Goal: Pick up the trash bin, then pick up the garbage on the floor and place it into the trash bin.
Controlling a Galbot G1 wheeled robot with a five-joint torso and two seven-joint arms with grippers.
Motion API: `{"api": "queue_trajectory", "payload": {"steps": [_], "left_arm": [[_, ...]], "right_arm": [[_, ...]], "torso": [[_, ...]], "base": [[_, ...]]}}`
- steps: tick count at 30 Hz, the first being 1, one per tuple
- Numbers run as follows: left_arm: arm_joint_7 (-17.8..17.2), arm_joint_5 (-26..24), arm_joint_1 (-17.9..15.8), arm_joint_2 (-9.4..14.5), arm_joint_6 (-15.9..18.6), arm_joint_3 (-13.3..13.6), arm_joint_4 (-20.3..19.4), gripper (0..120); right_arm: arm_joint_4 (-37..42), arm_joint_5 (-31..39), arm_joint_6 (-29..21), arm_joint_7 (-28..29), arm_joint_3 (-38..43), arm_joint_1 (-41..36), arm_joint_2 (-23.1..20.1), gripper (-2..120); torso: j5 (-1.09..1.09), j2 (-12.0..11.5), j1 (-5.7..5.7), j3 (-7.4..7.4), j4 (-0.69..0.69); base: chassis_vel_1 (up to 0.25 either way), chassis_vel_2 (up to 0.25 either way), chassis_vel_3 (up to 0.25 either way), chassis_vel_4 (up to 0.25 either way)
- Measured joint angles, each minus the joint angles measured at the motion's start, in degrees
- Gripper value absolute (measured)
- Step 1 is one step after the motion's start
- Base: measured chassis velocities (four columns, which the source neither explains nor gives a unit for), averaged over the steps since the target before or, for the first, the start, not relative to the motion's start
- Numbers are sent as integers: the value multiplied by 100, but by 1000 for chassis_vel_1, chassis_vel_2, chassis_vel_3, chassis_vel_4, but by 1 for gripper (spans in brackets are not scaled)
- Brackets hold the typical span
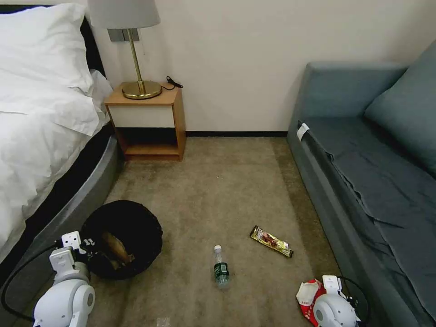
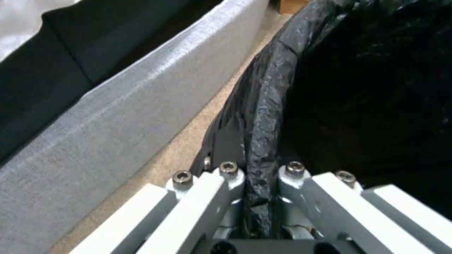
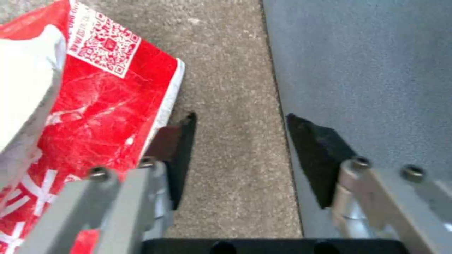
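**Meanwhile: bin rim pinched on the left, right claw spread beside the packet**

Down at the lower left of the head view, the left claw (image 1: pixel 86 247) sits at the near-left rim of the trash bin (image 1: pixel 121 238), which stands on the carpet (image 1: pixel 218 190) close beside the curved grey base of the bed (image 1: pixel 68 213). From the left wrist view, the left claw (image 2: pixel 261 176) has its fingers (image 2: pixel 226 148) closed together on the black bag-lined rim of the trash bin (image 2: pixel 268 116), one inside the bin and one outside, with the crumpled plastic squeezed between them. A tan paper wad (image 1: pixel 117 249) lies inside the bin.

At the lower right of the head view, the right arm is low to the floor, next to the front face of the grey sofa (image 1: pixel 363 181). The right wrist view shows the right claw (image 3: pixel 240 121) spread wide and holding nothing, bare carpet between its two dark pads (image 3: pixel 320 155). One pad lies just at the edge of the red-and-white packet (image 3: pixel 108 113), the other against the sofa's face. In the head view the red-and-white packet (image 1: pixel 308 293) lies on the carpet, partly covered by the right wrist.

Between the two arms, a small clear bottle (image 1: pixel 221 268) with a green label lies on its side on the carpet, cap pointing away from the robot. A long dark snack wrapper (image 1: pixel 271 241) lies flat, near the bottle and nearer the sofa. Against the far wall stand a wooden nightstand (image 1: pixel 150 122) and its brass lamp (image 1: pixel 136 59).
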Motion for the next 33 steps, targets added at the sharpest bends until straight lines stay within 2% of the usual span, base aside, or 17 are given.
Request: {"api": "queue_trajectory", "payload": {"steps": [2,5,6,9,14,16,18,20,22,26,27,30,33], "left_arm": [[0,4,0,-3,-6,1,10,3],[-1,18,-8,-11,-13,1,25,3],[-1,18,-8,-11,-13,1,25,3],[-1,19,-17,-11,-15,1,34,3],[-2,21,-20,-16,-21,5,45,3],[-2,29,-20,-24,-31,12,52,3],[-2,30,-20,-24,-32,14,52,3],[-3,32,-20,-24,-32,14,55,3],[-3,32,-21,-24,-32,14,56,3],[-3,43,-30,-24,-36,18,73,3],[-3,43,-30,-24,-36,18,73,3],[-3,72,-36,-52,-37,45,82,3],[-3,85,-39,-61,-38,50,86,3]], "right_arm": [[0,0,1,0,-4,3,1,49],[1,0,1,-1,-11,8,-8,34],[1,0,1,-1,-11,8,-8,34],[12,0,1,-1,-12,16,-30,21],[28,1,2,-1,-12,14,-40,18],[38,-5,5,3,-14,6,-30,11],[58,-10,10,4,-18,-1,-29,11],[134,24,10,25,-18,-14,-31,20],[165,46,10,34,-18,-22,-35,23],[489,327,-44,167,-37,-101,-15,42],[489,327,-44,167,-37,-101,-15,42],[684,745,-170,389,-37,-34,108,56],[745,945,-205,501,-20,7,157,65]], "torso": [[0,0,0,0,0],[0,0,0,0,0],[0,0,0,0,0],[0,0,0,0,0],[0,0,0,0,0],[0,0,0,0,0],[0,0,0,0,0],[0,0,0,0,0],[0,0,0,0,0],[0,0,0,0,-1],[0,0,0,0,-1],[0,-1,0,0,0],[0,-1,0,0,0]], "base": [[0,0,0,0],[0,0,0,0],[0,0,0,0],[0,0,0,0],[0,0,0,0],[0,0,0,0],[0,0,0,0],[0,0,0,0],[0,0,0,0],[0,0,0,0],[0,0,0,0],[0,0,0,0],[0,0,0,0]]}}
